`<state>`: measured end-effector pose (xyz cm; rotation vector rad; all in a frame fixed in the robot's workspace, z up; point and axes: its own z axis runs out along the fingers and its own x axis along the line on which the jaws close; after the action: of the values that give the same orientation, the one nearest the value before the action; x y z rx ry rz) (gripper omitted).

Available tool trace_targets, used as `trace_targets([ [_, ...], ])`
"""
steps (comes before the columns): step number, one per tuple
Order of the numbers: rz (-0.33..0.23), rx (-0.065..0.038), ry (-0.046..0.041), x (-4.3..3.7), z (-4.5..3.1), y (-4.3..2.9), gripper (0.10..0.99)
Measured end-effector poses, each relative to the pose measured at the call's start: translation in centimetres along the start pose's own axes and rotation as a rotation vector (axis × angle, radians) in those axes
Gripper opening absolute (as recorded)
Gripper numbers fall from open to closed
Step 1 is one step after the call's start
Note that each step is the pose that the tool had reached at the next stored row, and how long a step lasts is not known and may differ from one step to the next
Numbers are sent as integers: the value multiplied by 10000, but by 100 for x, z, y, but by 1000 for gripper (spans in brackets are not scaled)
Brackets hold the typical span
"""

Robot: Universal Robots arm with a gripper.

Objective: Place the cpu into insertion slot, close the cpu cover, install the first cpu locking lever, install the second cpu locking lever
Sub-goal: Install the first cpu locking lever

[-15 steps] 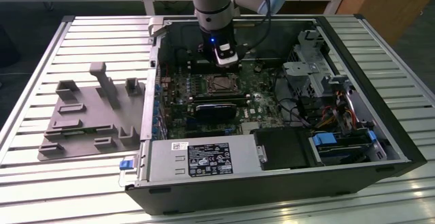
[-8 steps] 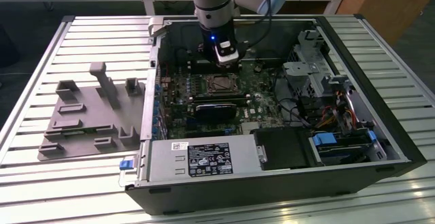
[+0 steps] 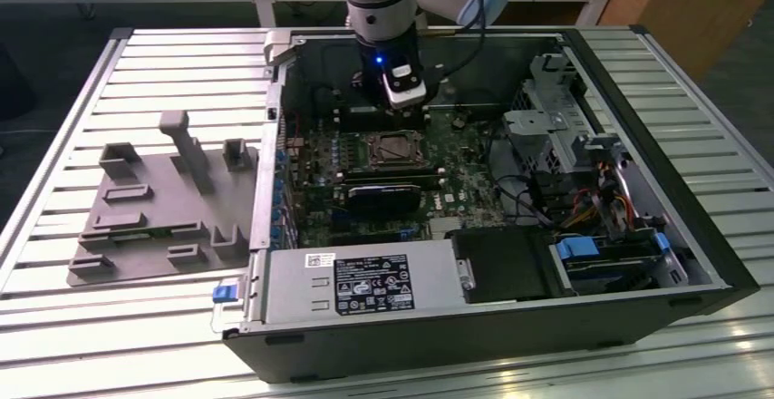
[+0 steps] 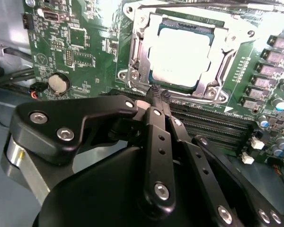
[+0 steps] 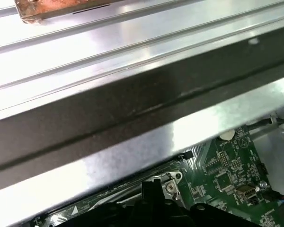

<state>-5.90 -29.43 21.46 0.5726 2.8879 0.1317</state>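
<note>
One tool (image 4: 157, 94), fingers pinched together and holding nothing, tips just beside one cpu cover (image 4: 146, 45) lying over one cpu (image 4: 180, 54).

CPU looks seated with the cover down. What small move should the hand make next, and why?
Likely a short downward press to work a locking lever: the cpu lies under the lowered cpu cover, and the hand, fingers together, sits at the cover's corner. Lever positions are unclear.
</note>
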Motion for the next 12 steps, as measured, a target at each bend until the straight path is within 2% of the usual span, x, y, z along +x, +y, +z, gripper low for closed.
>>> trace_targets([
  [2, -18, 65, -28, 0, -1, -1, 106],
  [6, -18, 68, -29, 0, -1, -1, 106],
  [8, -18, 88, 4, -1, 1, 0, 106],
  [10, -21, 148, 48, -1, 2, 0, 106],
  [12, -40, 247, 36, -4, 5, 1, 106],
])
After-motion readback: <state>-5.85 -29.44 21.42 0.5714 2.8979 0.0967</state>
